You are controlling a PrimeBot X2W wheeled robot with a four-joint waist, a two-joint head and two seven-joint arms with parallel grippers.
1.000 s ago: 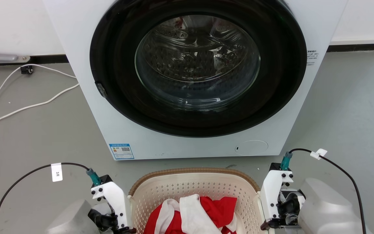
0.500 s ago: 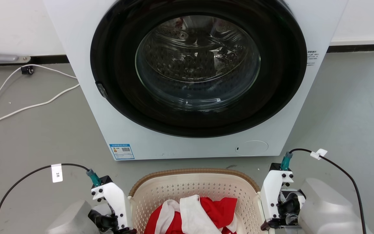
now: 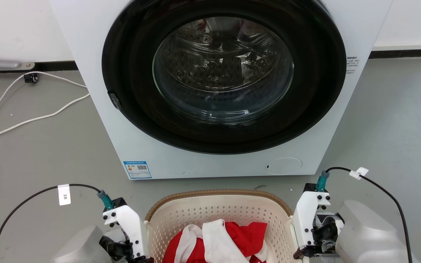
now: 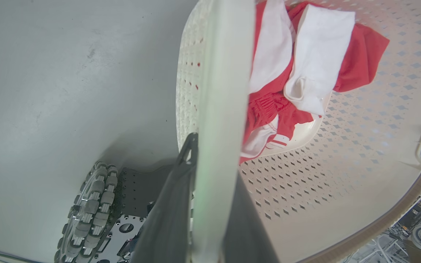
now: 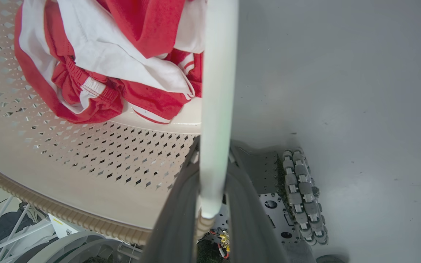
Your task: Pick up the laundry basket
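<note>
Left claw [image 4: 212, 160]: clenched on the left handle [image 4: 219, 91] of the laundry basket [image 3: 216, 210].
Right claw [image 5: 214, 153]: clenched on the right handle [image 5: 217, 73].
Laundry basket: held between both claws, just before the washing machine [image 3: 210, 164].
Contents: red-and-white clothing [image 3: 228, 237] is piled inside.

One washing machine [image 3: 141, 146], one round door [image 3: 223, 69]. On its front: two labels, one blue [image 3: 137, 170] and one small with text [image 3: 351, 65], plus one round cap [image 3: 283, 166]. One laundry basket [image 3: 217, 210], two white handles [image 4: 221, 91] [image 5: 216, 91]. One heap of red and white clothes [image 3: 239, 233]; number of pieces can't be told. Two grippers: left gripper [image 4: 210, 164], right gripper [image 5: 214, 153], two dark fingers each. Two black cables [image 3: 82, 185] [image 3: 378, 186], each with one white tag [image 3: 64, 194] [image 3: 359, 172] and one teal plug [image 3: 104, 198] [image 3: 322, 181]. White cord [image 3: 38, 118] on floor: at least two strands, exact count unclear. Roller wheels: one in left wrist view [image 4: 90, 204], one in right wrist view [image 5: 303, 197].
</note>
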